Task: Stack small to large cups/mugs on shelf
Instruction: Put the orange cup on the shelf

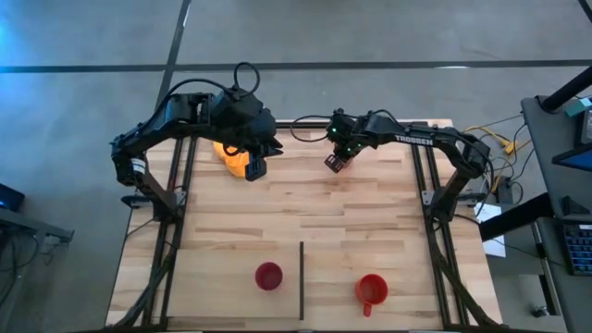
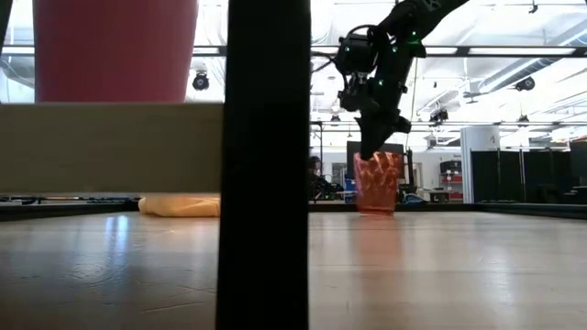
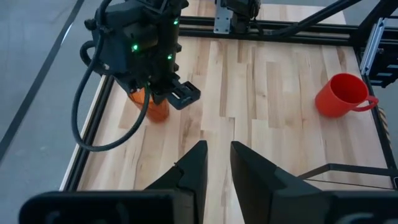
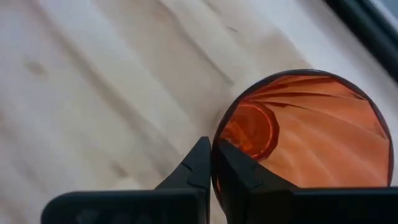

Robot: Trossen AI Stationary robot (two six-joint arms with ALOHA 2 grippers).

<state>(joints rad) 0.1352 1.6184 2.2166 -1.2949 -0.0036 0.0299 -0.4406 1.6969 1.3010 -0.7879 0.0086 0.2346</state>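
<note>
The see-through orange tumbler (image 4: 311,137) stands upright at the table's far middle; it also shows in the low view (image 2: 378,188). My right gripper (image 4: 212,165) is shut on it from above. The small magenta cup (image 1: 268,276) stands near the front edge, left of a thin dark divider (image 1: 302,277). The red mug (image 1: 371,289) with handle stands upright to the divider's right. My left gripper (image 3: 217,165) hangs over the table's far left by the yellow-orange cloth (image 1: 229,153), slightly open and empty. My right gripper holds the tumbler by its rim (image 4: 217,134), one finger inside the cup and one outside. The fingers come from above, pointing down. The tumbler is upright; in the low view its base (image 2: 376,211) looks level with the tabletop, and I cannot tell if it is lifted.
The yellow-orange cloth (image 2: 179,204) lies at the far left. In the low view a pale board (image 2: 110,147) carries the magenta cup (image 2: 115,46) close to the camera, next to the divider's dark post (image 2: 266,165). Bare wood lies across the table's middle (image 1: 305,213).
</note>
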